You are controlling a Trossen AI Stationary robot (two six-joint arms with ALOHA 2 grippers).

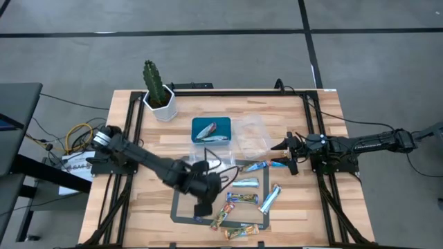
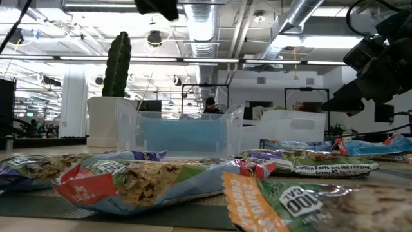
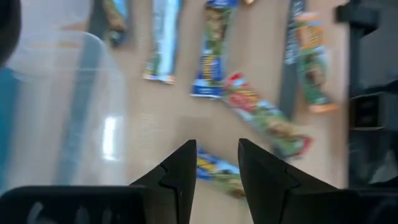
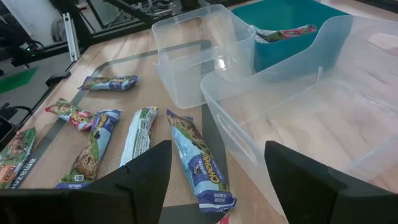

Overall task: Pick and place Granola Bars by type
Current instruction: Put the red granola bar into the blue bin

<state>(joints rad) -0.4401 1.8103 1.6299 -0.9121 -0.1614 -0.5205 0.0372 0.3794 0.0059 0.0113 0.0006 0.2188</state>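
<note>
Several Granola Bars (image 1: 243, 182) lie scattered flat on my wooden table (image 1: 159, 200), most of them on or around a dark mat (image 1: 181, 207) at the near-centre of it. From the right wrist view I can count blue, silver-blue and multicoloured wrappers lying side by side on that mat. Just beyond the mat stands a teal tray (image 1: 211, 129) with at least one bar (image 4: 283, 32) already lying inside it. Beside the tray, to its right and in front of it, sit clear plastic tubs (image 1: 252, 136), one close to the mat and another against it. My left gripper (image 1: 205, 207) hangs over the mat's left part, its fingers (image 3: 180, 174) spread apart with nothing between them and a blue bar (image 3: 217, 171) lying on the wood below. My right gripper (image 1: 282, 148) waits to the right of the tubs, its fingers (image 4: 146, 171) wide apart and empty. Left of the tray, a potted cactus (image 1: 158, 90) stands at the table's far edge.
</note>
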